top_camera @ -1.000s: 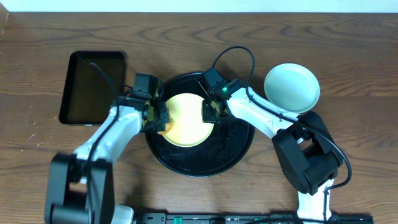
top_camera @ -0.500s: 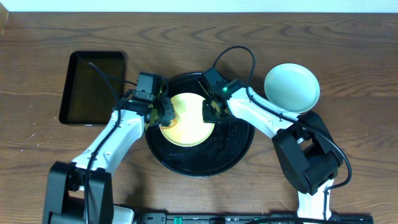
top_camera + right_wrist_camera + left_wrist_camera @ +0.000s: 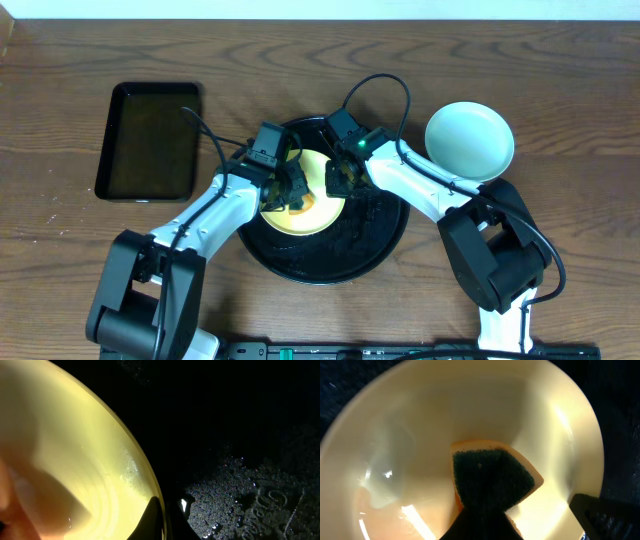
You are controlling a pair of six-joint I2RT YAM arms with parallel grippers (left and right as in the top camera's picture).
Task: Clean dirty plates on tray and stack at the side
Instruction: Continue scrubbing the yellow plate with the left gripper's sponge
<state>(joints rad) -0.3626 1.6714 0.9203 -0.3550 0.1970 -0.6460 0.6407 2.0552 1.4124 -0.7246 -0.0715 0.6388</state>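
A pale yellow plate lies in the large round black tray. My left gripper is shut on an orange sponge with a dark scouring face and presses it on the plate's inside. My right gripper is shut on the yellow plate's right rim, one finger inside and one outside. A pale mint-blue bowl sits on the table to the right of the tray, clean-looking. No other plate shows.
A smaller rectangular black tray lies at the left on the wooden table. The round tray's floor is wet with droplets. Cables loop above the right arm.
My left gripper has moved right with the sponge, from the plate's left edge to over its middle. The right gripper and the plate have stayed put.
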